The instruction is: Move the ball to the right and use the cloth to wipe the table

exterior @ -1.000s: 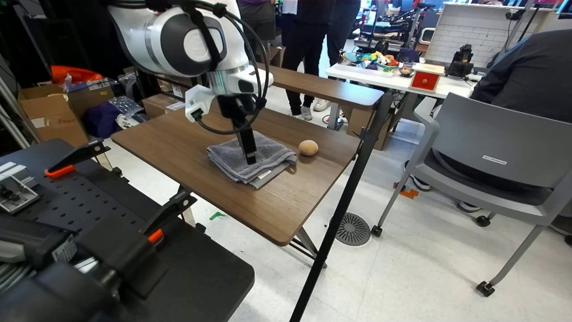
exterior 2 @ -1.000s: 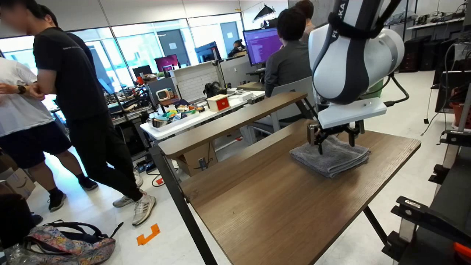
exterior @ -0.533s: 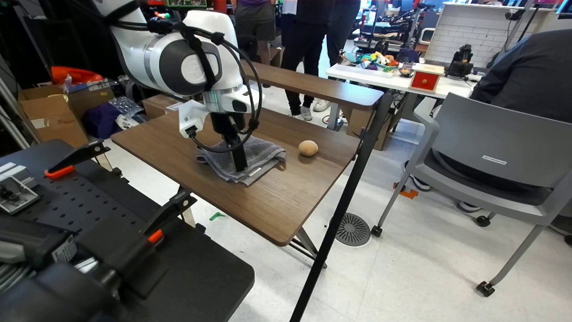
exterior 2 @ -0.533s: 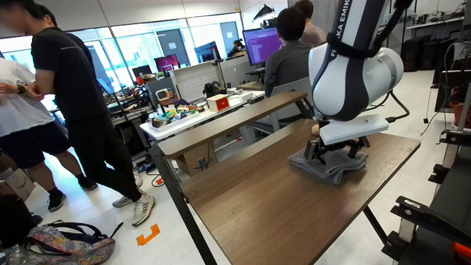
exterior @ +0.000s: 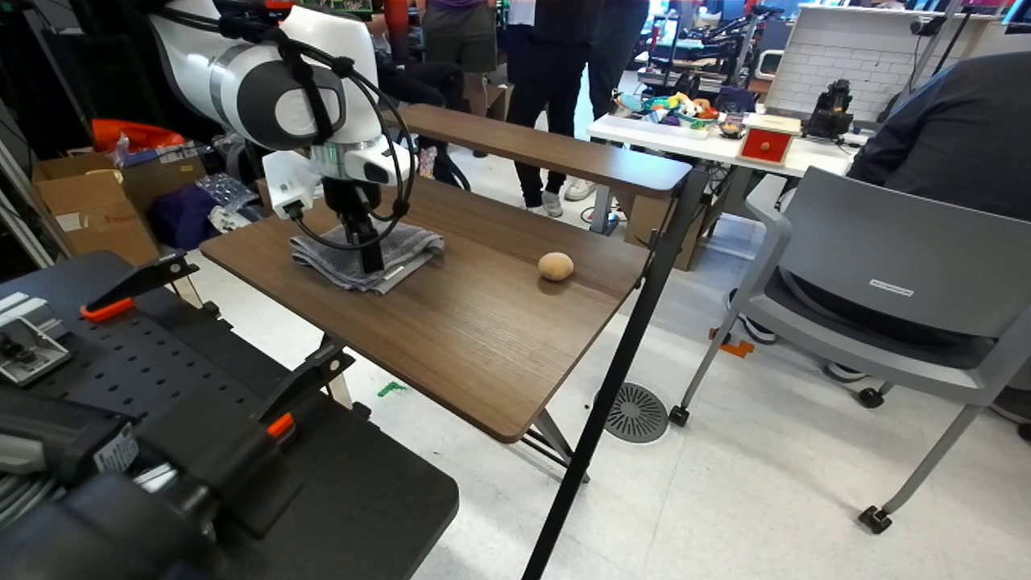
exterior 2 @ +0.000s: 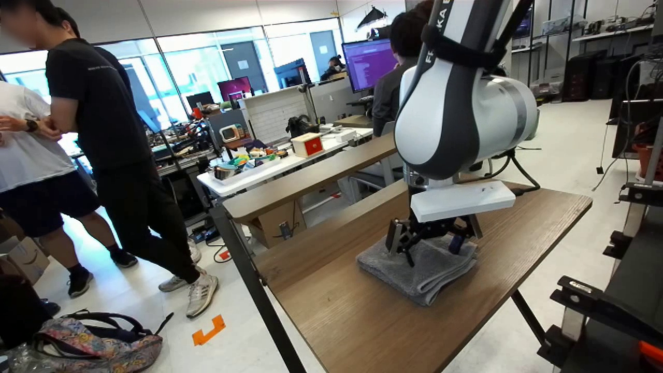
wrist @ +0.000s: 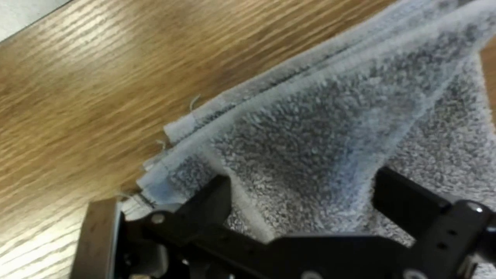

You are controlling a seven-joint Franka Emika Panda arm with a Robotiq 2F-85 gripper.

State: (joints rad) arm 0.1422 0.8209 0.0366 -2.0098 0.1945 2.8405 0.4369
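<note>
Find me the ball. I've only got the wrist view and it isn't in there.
Observer: The ball is on the table, apart from the cloth and to its right as an exterior view shows it.
Operator: My frame cuts the cloth off. Hanging over an edge anywhere?
Observer: No. In both exterior views, all that shows of it lies inside the table's edges.
Operator: Anything raised alongside?
Observer: Yes, a brown shelf runs along one side of the table, higher than its top.
</note>
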